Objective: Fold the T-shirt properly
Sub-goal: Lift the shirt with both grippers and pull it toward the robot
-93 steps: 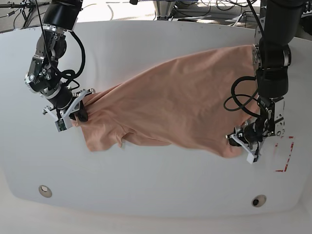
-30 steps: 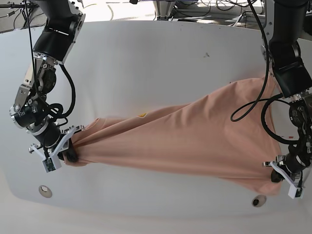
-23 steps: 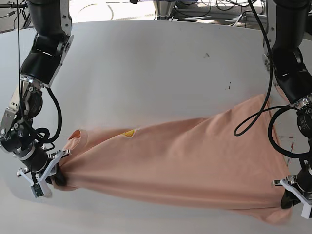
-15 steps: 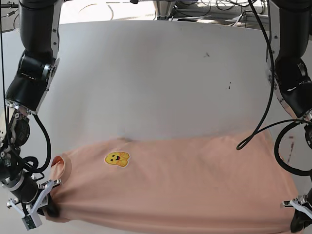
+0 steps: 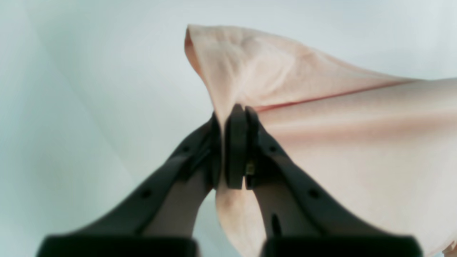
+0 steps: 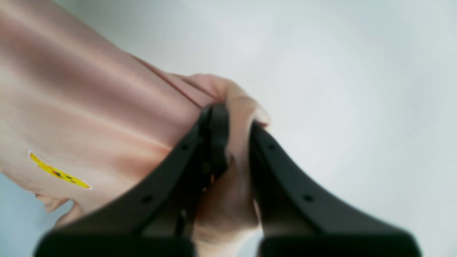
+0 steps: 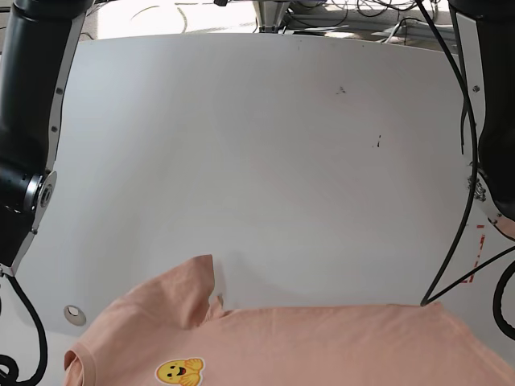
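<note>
The salmon-pink T-shirt (image 7: 322, 346) hangs stretched across the bottom of the base view, front side showing. Its yellow face emblem (image 7: 179, 371) is at the lower left and one sleeve (image 7: 195, 293) sticks up. Both grippers are below that view's edge. In the left wrist view my left gripper (image 5: 232, 114) is shut on a corner of the T-shirt (image 5: 357, 150). In the right wrist view my right gripper (image 6: 234, 116) is shut on a bunched fold of the T-shirt (image 6: 89, 117), with the emblem (image 6: 59, 173) to its left.
The white table (image 7: 257, 161) spreads out behind the shirt. A round hole (image 7: 74, 314) sits near its front left and a red dashed mark (image 7: 476, 257) at the right. My black arms (image 7: 24, 161) (image 7: 495, 121) run down both sides. Cables lie beyond the far edge.
Both grippers have carried the shirt toward the near edge and out of the base view's bottom. The shirt has spread wide, with the emblem and a sleeve now showing.
</note>
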You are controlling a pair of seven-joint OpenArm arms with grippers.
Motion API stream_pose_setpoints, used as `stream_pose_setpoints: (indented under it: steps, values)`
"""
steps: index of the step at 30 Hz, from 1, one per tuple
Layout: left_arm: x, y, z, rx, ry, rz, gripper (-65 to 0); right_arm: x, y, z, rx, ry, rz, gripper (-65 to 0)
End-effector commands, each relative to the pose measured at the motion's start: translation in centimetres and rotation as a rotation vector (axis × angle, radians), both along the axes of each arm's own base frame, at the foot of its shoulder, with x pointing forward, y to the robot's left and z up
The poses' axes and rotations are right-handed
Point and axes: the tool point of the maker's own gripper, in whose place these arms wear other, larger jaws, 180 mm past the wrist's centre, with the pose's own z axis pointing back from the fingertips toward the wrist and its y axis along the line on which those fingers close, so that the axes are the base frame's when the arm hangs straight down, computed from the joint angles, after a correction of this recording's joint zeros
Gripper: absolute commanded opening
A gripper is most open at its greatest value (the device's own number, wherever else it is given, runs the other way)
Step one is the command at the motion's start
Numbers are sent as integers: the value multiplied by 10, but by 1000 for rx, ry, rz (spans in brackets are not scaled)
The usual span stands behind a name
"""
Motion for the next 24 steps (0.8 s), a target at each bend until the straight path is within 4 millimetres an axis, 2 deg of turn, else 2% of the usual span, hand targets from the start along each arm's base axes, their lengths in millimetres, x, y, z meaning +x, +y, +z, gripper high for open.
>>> stream_pose_setpoints:
  steps: [1, 3, 6, 12, 15, 19, 24]
  values:
    - [-18, 9, 41, -12, -109, 33, -650, -12, -10, 43, -19, -81, -40, -648]
    - [-23, 10, 52, -28, -136, 32, -650, -16, -9, 56, -37, -104, -43, -648]
    - [-27, 10, 60, -30, -156, 32, -650, -18, -11, 59, -55, -107, -51, -648]
    - [-25, 8, 59, -30, -153, 26, -650, -21, -10, 59, -70, -119, -53, -648]
    - [-20, 8, 46, -32, -124, 25, -650, -19, -16, 42, -81, -89, -66, -648]
    - [-11, 1, 27, -31, -87, 10, -650, -24, -13, 24, -122, -83, -69, -648]
    - [-8, 11, -5, -94, -49, -10, -650, -30, -13, -12, -139, -57, -69, -648]
